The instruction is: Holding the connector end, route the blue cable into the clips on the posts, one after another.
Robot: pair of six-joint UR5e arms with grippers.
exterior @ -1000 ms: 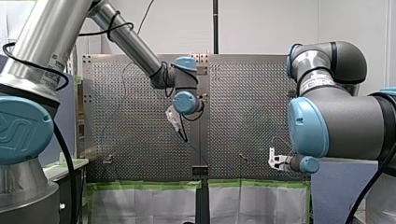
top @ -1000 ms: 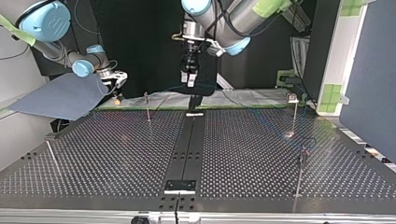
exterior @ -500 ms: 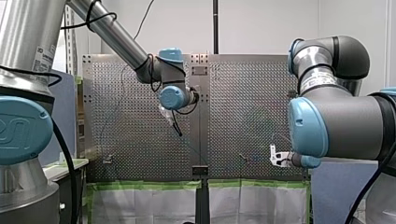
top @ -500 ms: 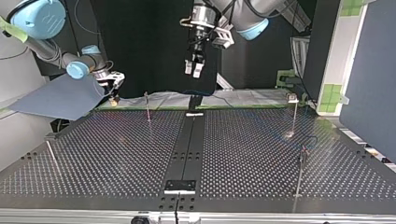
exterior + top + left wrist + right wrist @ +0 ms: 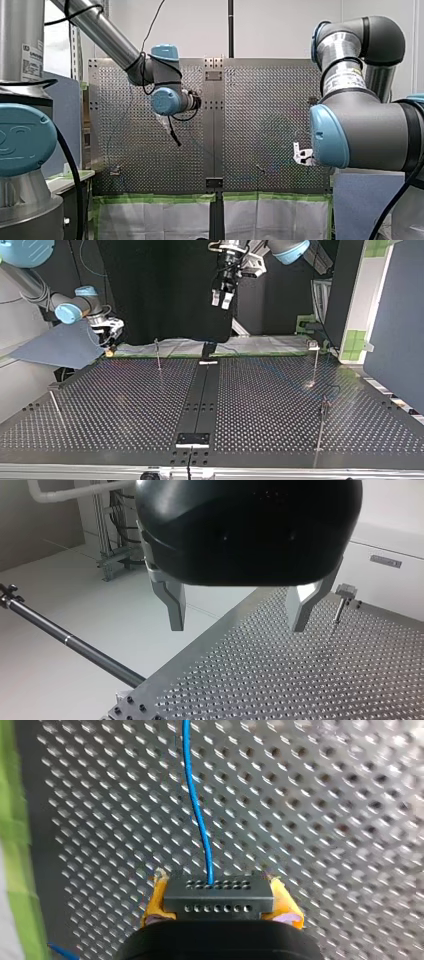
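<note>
Two-fingered left tool (image 5: 237, 626) stands spread; right tool (image 5: 220, 902) seemingly pinches the connector (image 5: 219, 894).

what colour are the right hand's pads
Yellow; the pads show best in the right wrist view, clamping the connector.

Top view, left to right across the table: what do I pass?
Post near the left edge → my right gripper, shut on the connector → thin post → my left gripper, open, raised → clip-topped post.
</note>
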